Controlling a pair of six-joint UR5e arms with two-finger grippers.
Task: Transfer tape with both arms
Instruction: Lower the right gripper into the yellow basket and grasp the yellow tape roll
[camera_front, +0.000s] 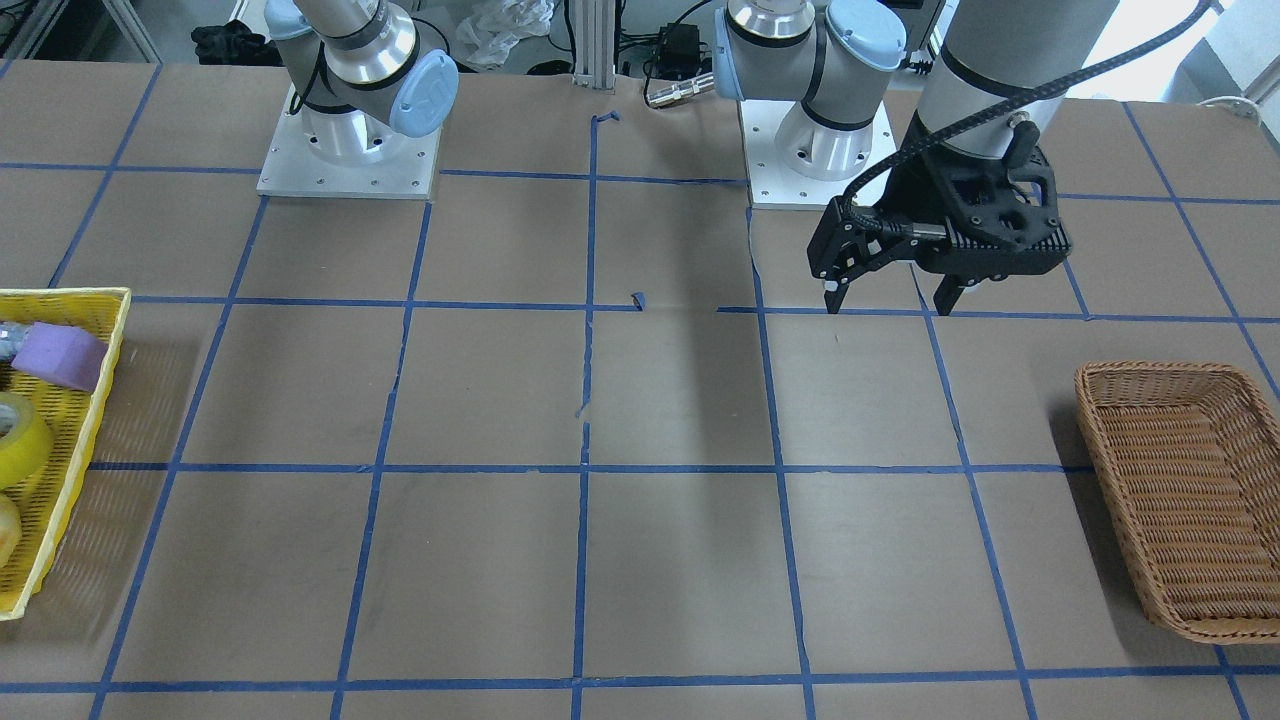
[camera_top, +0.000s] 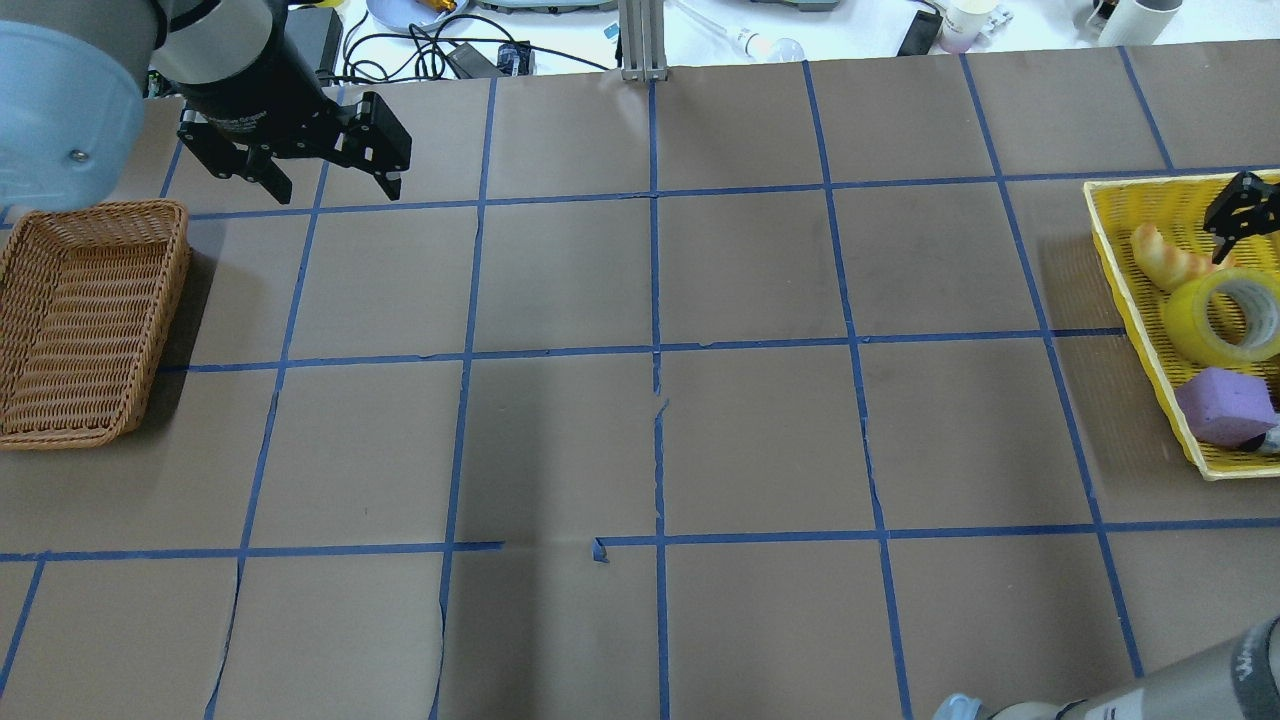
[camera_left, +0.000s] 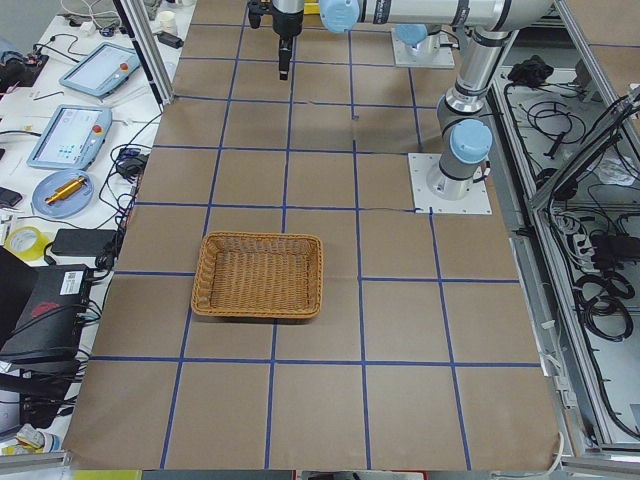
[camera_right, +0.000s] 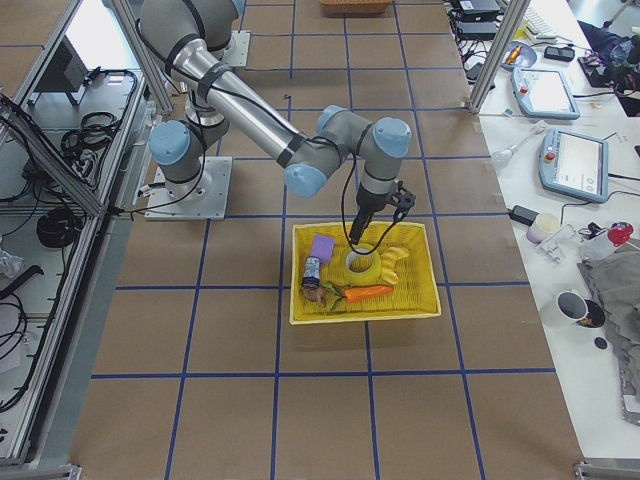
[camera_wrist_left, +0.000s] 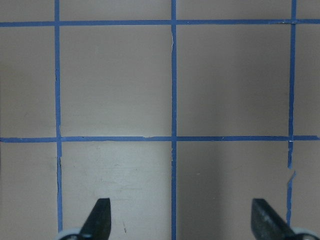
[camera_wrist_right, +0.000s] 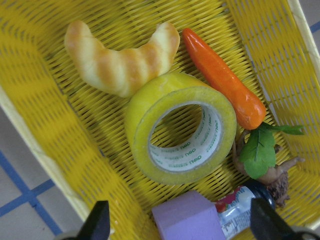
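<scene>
**Tape in yellow basket, right gripper over it, no grasp yet**

Tape (camera_wrist_right: 167, 98) position: lying in the yellow basket (camera_wrist_right: 40, 145) at the robot's right end of the table. It touches a croissant-shaped bread (camera_wrist_right: 120, 60) on one side, sits just beside a toy carrot (camera_wrist_right: 225, 80), and has a purple block (camera_wrist_right: 187, 217) at its near edge.

Orientation: the roll is tipped somewhat, with its hole facing up toward the right wrist camera, so the ring's axis points roughly at the gripper.

Right gripper (camera_wrist_right: 181, 222): hangs above the basket with fingers spread and nothing between them. In the wrist view the roll lies straight ahead and centred between the two fingertips. Judgement: a near-vertical descent should reach it, either spanning the ring or pinching one wall through the hole. The bread and block leave little room for the fingers.

Left gripper (camera_top: 337, 185): spread wide, empty, over bare table near the wicker basket (camera_top: 165, 300), well apart from the tape. The right arm is clearly the nearer one.

Writing: green print repeats around the whitish core. It appears to read "deli", with smaller characters I cannot make out. White lettering on the left gripper's body is too small to read.
</scene>
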